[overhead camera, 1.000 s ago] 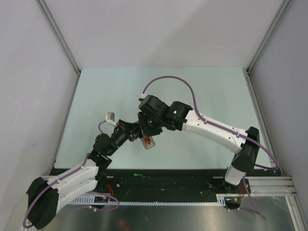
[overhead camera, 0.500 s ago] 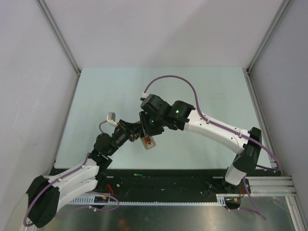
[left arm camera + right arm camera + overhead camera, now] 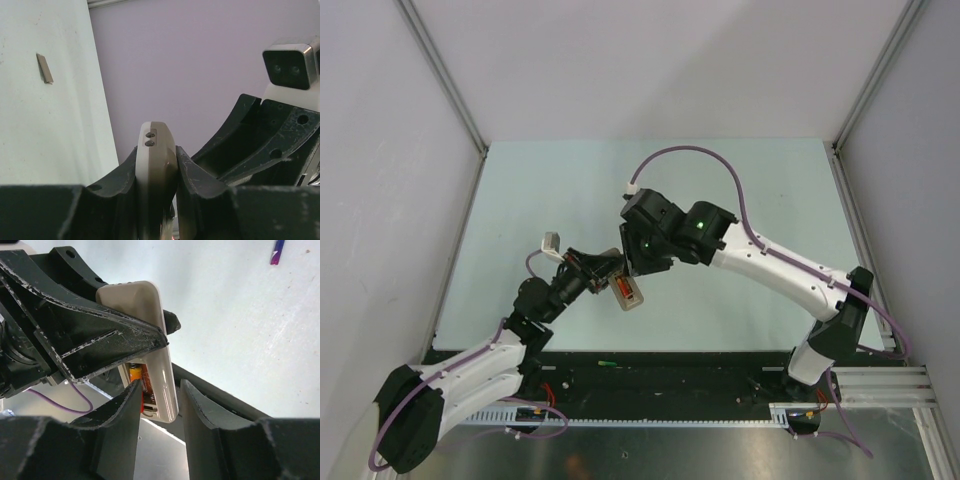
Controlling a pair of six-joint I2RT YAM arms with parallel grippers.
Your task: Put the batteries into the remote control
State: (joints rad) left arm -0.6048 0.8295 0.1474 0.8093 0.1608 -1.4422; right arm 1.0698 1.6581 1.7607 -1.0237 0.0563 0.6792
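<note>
Now L claw (image 3: 156,160) tight on remote (image 3: 137,302); R claw (image 3: 161,390) part-open.

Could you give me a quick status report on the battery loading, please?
Left pincer shut on remote control. Right pincer open at its end; red battery already in. Blue battery loose on table. Nothing in the way.

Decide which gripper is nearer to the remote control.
Left. The left gripper is shut on the remote control, touching it; the right gripper is open astride its battery-compartment end, contact unclear.
</note>
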